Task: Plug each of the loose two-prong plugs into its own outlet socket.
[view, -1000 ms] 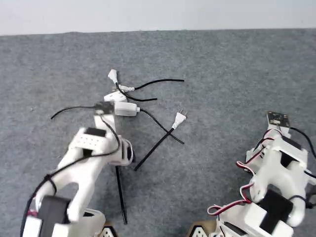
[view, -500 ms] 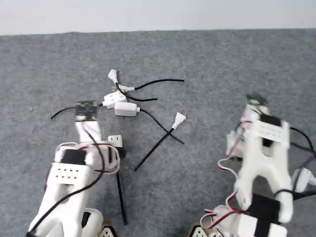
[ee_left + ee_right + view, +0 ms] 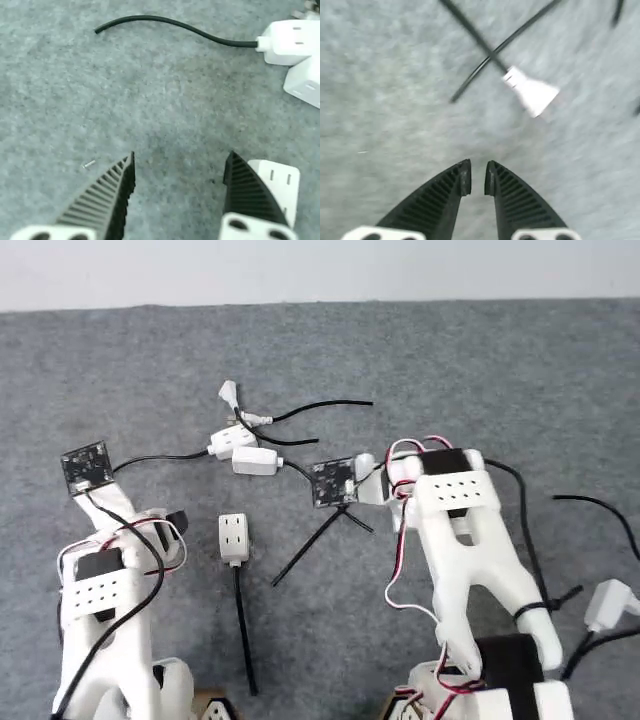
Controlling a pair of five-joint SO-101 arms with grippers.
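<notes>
A loose white two-prong plug (image 3: 532,95) on a black cable lies on the grey carpet just ahead of my right gripper (image 3: 476,177), whose fingers stand almost together with nothing between them. In the high view the right arm's wrist board (image 3: 333,483) hangs over that plug. My left gripper (image 3: 177,167) is open above bare carpet, and a white outlet socket (image 3: 274,181) lies just beside one finger (image 3: 245,187). From above that socket (image 3: 233,537) rests between the two arms. Two more white sockets (image 3: 245,450) lie farther back, next to another white plug (image 3: 228,395).
Black cables (image 3: 320,405) curl around the far sockets, and one (image 3: 243,625) trails from the near socket toward the front edge. A further white plug (image 3: 607,602) lies at the right edge. A pale wall (image 3: 320,270) borders the carpet at the back.
The right arm swung from the right edge to the centre, over the loose plug. The left arm moved to the left, uncovering the near socket.
</notes>
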